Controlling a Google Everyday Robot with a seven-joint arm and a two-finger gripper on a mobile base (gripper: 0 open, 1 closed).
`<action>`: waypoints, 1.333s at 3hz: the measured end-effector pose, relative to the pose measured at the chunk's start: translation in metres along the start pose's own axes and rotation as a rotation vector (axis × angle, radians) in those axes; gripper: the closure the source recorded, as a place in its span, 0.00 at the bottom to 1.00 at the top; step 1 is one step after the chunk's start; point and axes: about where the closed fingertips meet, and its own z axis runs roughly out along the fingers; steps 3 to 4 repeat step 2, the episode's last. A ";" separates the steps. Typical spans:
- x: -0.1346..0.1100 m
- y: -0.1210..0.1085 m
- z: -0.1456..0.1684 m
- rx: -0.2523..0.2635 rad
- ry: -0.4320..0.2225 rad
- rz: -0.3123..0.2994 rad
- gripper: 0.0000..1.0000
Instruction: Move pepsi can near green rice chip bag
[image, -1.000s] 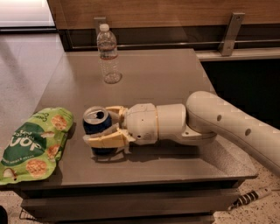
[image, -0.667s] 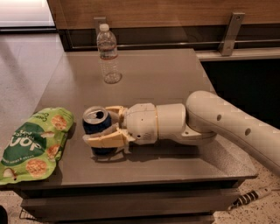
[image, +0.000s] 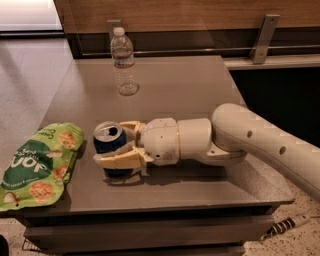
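Note:
The pepsi can (image: 106, 136), dark blue with an opened silver top, stands upright on the grey table (image: 190, 85) near its front left. My gripper (image: 110, 143) reaches in from the right, with one cream finger on the can's far side and one on its near side, opening around the can. The green rice chip bag (image: 37, 165) lies flat at the table's left front edge, a short gap to the left of the can. The near finger hides the can's lower front.
A clear plastic water bottle (image: 123, 62) stands upright at the back of the table. My white arm (image: 260, 137) stretches across the table's right front. A dark wall panel and rail run behind the table. A cable (image: 287, 224) lies on the floor at the right.

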 end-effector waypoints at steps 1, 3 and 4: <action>-0.001 0.001 0.002 -0.004 0.000 -0.001 0.13; -0.001 0.002 0.003 -0.007 0.001 -0.003 0.00; -0.001 0.002 0.003 -0.007 0.001 -0.003 0.00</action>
